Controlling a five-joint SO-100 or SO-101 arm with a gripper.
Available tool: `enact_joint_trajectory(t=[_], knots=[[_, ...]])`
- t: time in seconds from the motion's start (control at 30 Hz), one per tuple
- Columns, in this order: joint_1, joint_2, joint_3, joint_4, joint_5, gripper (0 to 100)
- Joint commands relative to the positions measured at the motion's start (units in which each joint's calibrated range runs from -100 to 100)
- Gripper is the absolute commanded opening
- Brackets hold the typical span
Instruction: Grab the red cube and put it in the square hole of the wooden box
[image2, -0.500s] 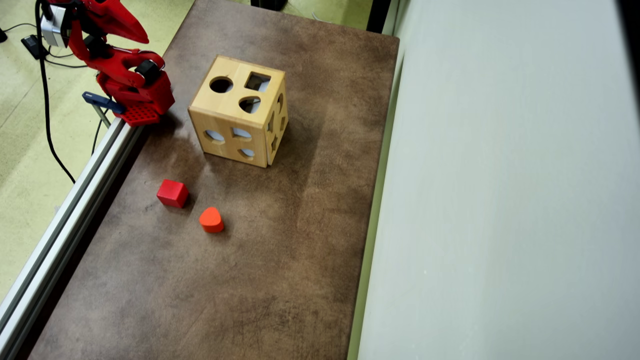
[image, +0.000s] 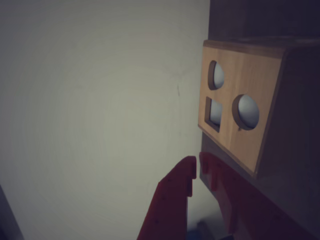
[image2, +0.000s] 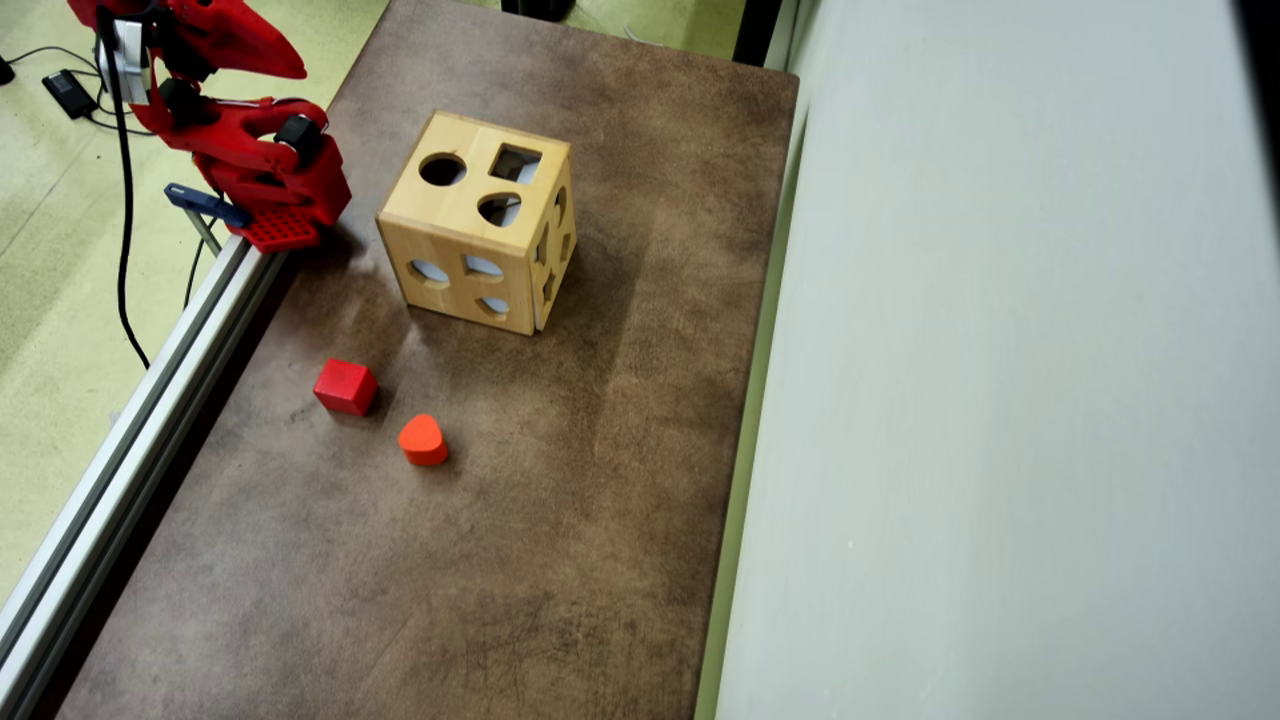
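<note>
- The gripper is nearest in the wrist view: its two red fingers almost meet at the tips, with only a thin gap between them, and nothing is held.
- Just beyond the tips, slightly to the right in this view, stands the box. One pale face with three cut-outs is turned to the camera, and the grey wall fills the rest.
- In the overhead view the arm is folded up at the table's far left corner, and the gripper points toward the box, which is near it.
- The square hole is on the top face of the box, on the side away from the gripper, next to a round hole.
- The cube lies on the table farther from the gripper than the box, toward the near end, close to the left edge. It is not grasped yet.
- The heart block lies just beside the cube, a little farther still.
- Risks, as I judge them:
  - The wrist camera does not see the cube now, so the reach may start in a wrong direction.
  - The fingers must open first; if they come down nearly closed, they will push the cube away.
  - The heart block is close and of similar colour, so a finger can knock it or take it by mistake.
  - When the arm swings down past the box, it may bump its corner and turn the hole away.
</note>
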Motion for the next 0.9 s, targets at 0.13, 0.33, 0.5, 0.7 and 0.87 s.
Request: enact_joint_trajectory(t=[0.13, 0.33, 0.5, 0.7, 0.87], knots=[[0.05, 0.26, 0.03, 0.41, -0.10, 2], [0.13, 1.54, -0.42, -0.47, -0.10, 2], [0.94, 10.88, -6.14, -0.47, 0.10, 2], [8.82, 28.20, -28.50, -0.47, 0.29, 2], [15.51, 43.15, -40.40, -0.47, 0.44, 2]])
